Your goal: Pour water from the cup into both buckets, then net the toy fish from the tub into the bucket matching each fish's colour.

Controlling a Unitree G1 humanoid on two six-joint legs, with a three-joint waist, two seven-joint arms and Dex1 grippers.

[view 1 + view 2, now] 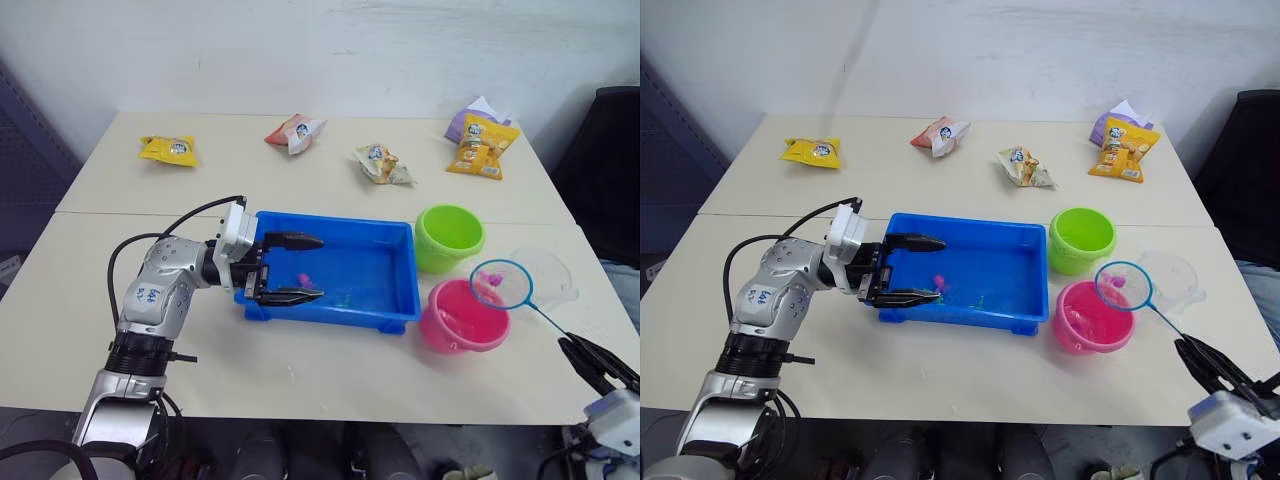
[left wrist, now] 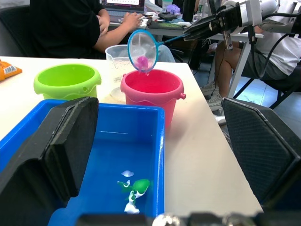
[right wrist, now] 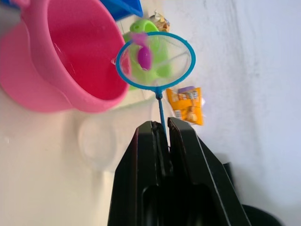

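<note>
The blue tub [image 1: 370, 262] lies mid-table, holding a pink fish [image 1: 301, 278] and a green fish [image 2: 136, 186]. My left gripper [image 1: 305, 268] is open at the tub's left end, one finger over the water and the other along the near rim. To the tub's right stand the green bucket [image 1: 449, 237] and the pink bucket [image 1: 462, 318]. My right gripper [image 3: 162, 127] is shut on the net's thin handle. The net's blue hoop [image 1: 501, 284] hangs over the pink bucket's far right rim with a pink fish [image 3: 144, 56] inside. The clear cup [image 1: 548, 275] stands just behind the hoop.
Several snack packets lie along the table's far side: a yellow packet [image 1: 168, 150], a red-white packet [image 1: 295, 132], a pale packet [image 1: 383, 164] and an orange packet [image 1: 482, 146]. A black chair [image 1: 605, 170] stands at the right. A person [image 2: 70, 23] sits beyond the table.
</note>
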